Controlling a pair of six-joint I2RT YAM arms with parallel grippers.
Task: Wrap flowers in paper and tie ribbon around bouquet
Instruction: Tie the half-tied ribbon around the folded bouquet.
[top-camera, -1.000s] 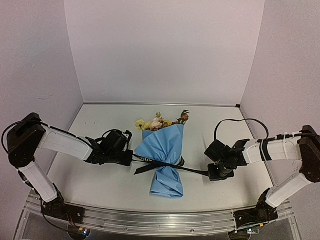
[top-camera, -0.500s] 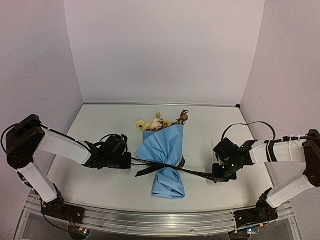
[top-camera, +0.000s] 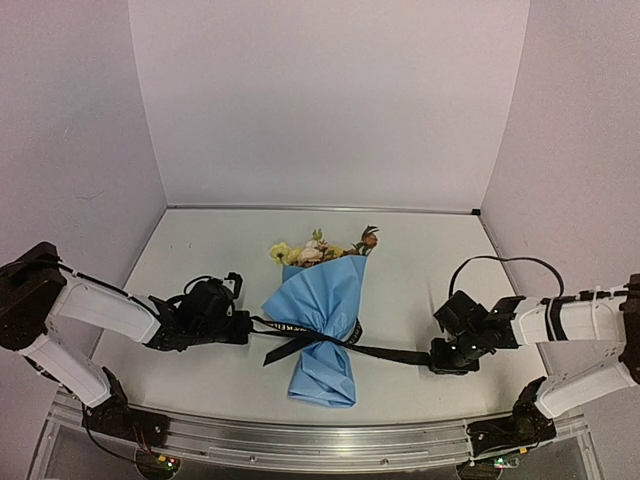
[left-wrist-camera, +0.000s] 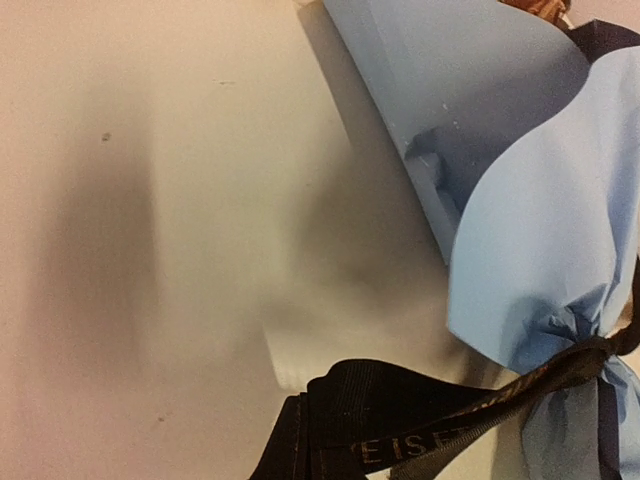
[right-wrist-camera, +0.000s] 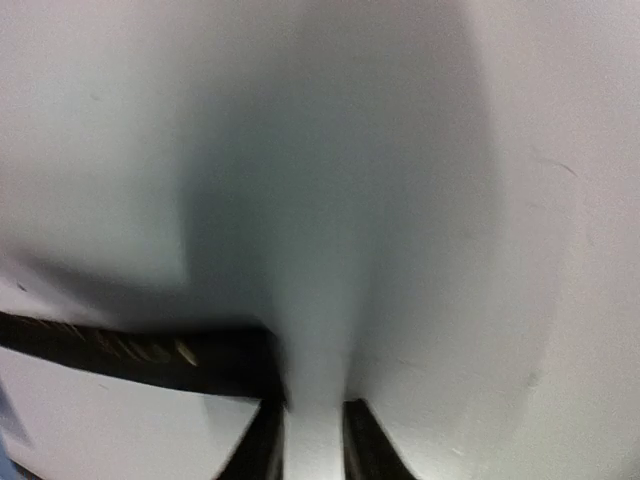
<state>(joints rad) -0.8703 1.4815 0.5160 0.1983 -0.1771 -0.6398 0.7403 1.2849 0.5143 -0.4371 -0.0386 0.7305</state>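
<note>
The bouquet (top-camera: 322, 320) is laid mid-way across the bench (top-camera: 430, 250), dragged slightly leftward, its waist cinched tighter by the ribbon (top-camera: 385, 352) now that both ends have been drawn outward. The end left of the bouquet is clamped in the closed left jaws. Right of it, the right jaws have just been parted slightly, so the knot is judged tight and release begun.

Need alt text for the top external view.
A blue paper bouquet lies on the table, blooms at the far end, black ribbon cinched round its waist. The left pincer and right pincer flank it, one at each ribbon end.
</note>
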